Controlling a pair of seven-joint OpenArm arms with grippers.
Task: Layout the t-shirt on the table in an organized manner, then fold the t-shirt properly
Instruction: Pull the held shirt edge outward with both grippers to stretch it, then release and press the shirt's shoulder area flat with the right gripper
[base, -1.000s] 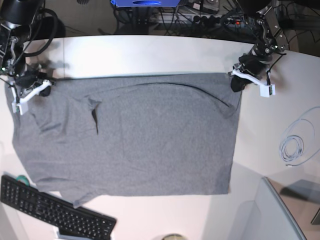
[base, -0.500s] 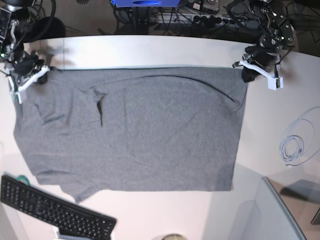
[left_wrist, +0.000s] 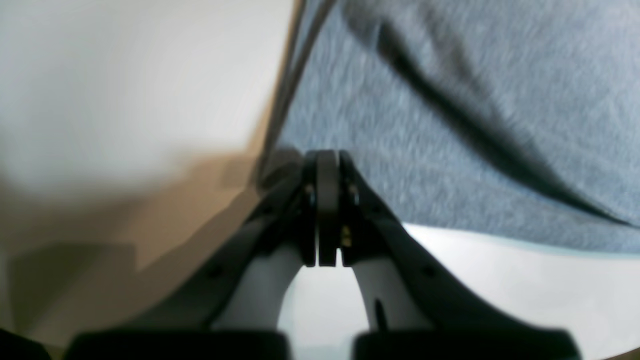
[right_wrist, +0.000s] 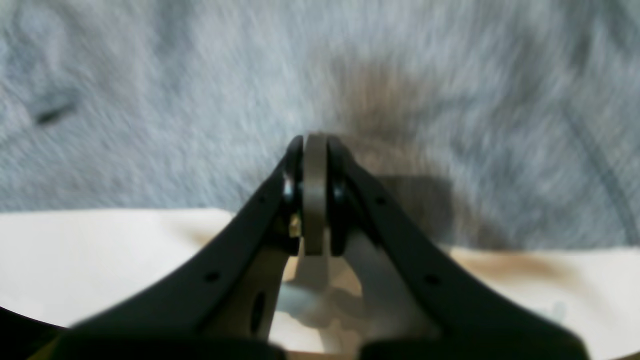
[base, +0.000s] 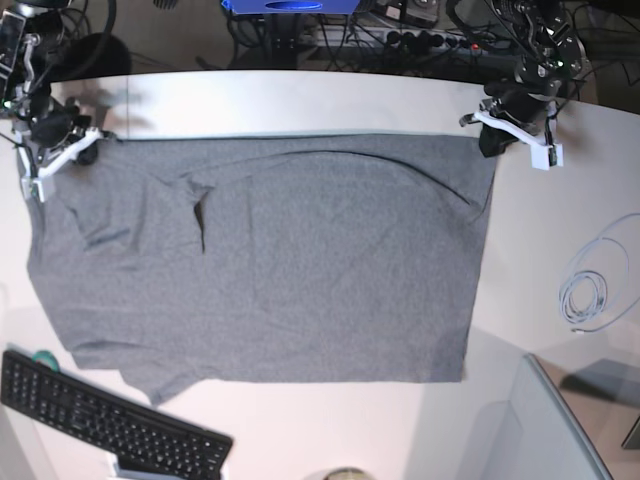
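T-shirt: you have the t-shirt (base: 270, 260) spread across the middle of the bench (base: 300, 100), one long edge running straight along the far side between your two arms, the rest lying flat toward the near side.

Left pincer: your left pincer (base: 490, 140) sits at the far corner of the cloth on the base view's right. The left wrist view shows its jaws pressed together right at the fabric's corner, but it is shut empty above the t-shirt.

Right pincer: your right pincer (base: 72, 152) is at the opposite far corner. The right wrist view shows it clenched too, tips meeting at the cloth's edge, but it is empty, hovering over the t-shirt.

Done so far: the layout step looks largely complete. The body of the shirt is stretched wide and mostly smooth.

Flaws left: one dark crease or small fold (base: 198, 222) stands near your right arm's side, a long shallow ridge curves across the far part, and the near corner by the keyboard (base: 100, 420) hangs uneven, just beside or touching it.

Still to do: no fold has been made yet. You would need to tidy the wrinkles, then begin folding.

Clutter: a coiled cable (base: 585, 295) lies well apart from the cloth.
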